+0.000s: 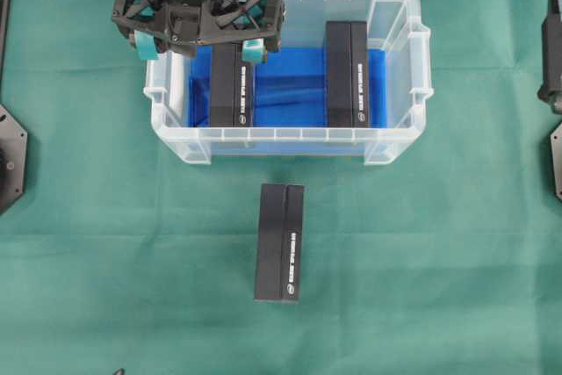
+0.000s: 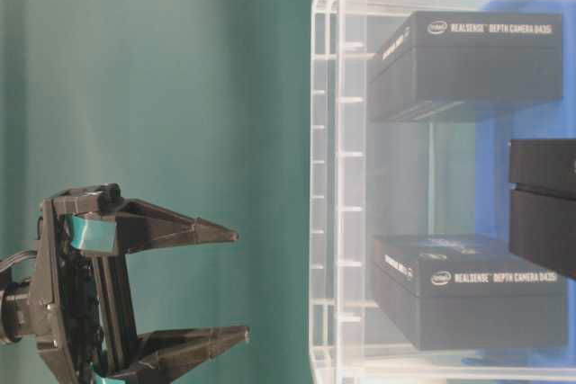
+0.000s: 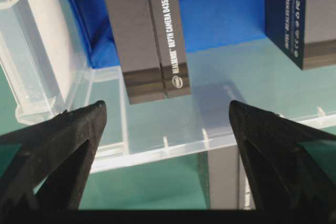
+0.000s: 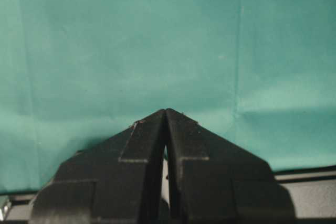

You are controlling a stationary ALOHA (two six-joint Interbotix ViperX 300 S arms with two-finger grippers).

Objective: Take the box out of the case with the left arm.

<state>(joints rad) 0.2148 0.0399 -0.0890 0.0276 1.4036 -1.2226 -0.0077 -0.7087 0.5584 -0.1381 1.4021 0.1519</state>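
One long black cardboard box (image 1: 280,242) already lies on the green cloth (image 1: 105,270) in front of the clear plastic case (image 1: 290,142). Two remain inside on the blue lining. The left gripper (image 1: 200,45) hovers spread wide above the left-hand box (image 1: 231,85), holding nothing. The right gripper (image 4: 166,116) rests pressed together.

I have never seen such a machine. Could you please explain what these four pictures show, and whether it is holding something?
It is a robot with two arms, each ending in a claw. One picture looks down from above, one from table height, and two from cameras on the wrists. On the green cloth stands a clear plastic case with two black boxes inside, the left box and the right box. A third box lies outside. The left claw hangs open over the left box, holding nothing. The right claw is shut and empty.
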